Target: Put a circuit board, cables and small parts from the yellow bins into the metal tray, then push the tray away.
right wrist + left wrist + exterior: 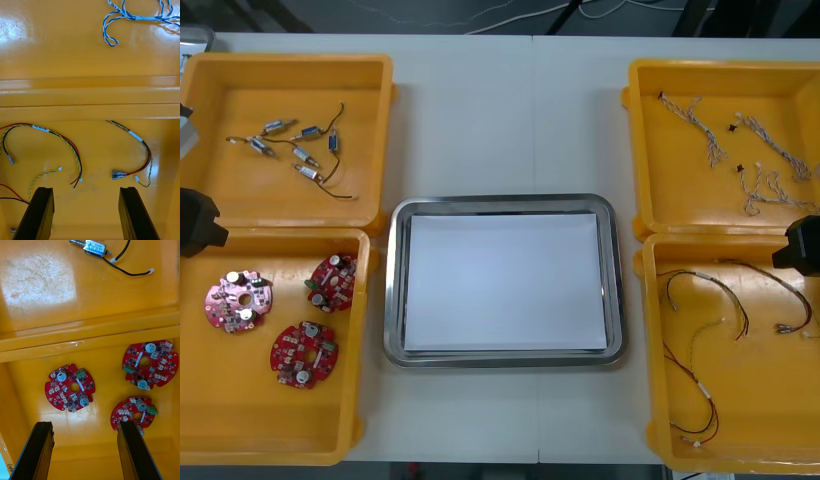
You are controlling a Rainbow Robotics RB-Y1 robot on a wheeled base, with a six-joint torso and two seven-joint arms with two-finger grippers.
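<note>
I start from the light table (500, 120), which carries everything: four yellow plastic bins, two at each side, and between them the shiny rectangular metal tray (500, 203). It is white inside and holds nothing yet, so I judge the task is at its very start. It sits in the middle, I reckon, so either arm can reach it from its own side. The near left bin (270, 420) holds three round red circuit boards (304, 352), lying flat and apart from each other. The left jaws hover over that bin at the table's left edge, spread wide with nothing between them. In the left wrist view one board (70, 387) lies just beyond them, a likely first pick. The right jaws hang over the near right bin (760, 400), likewise wide and empty, above loose red, yellow and black cables (41, 128). The far right bin (680, 190) holds twisted blue and white cables (144, 17), and the far left bin (220, 80) keeps the small metal parts (292, 150), some trailing thin black leads.
</note>
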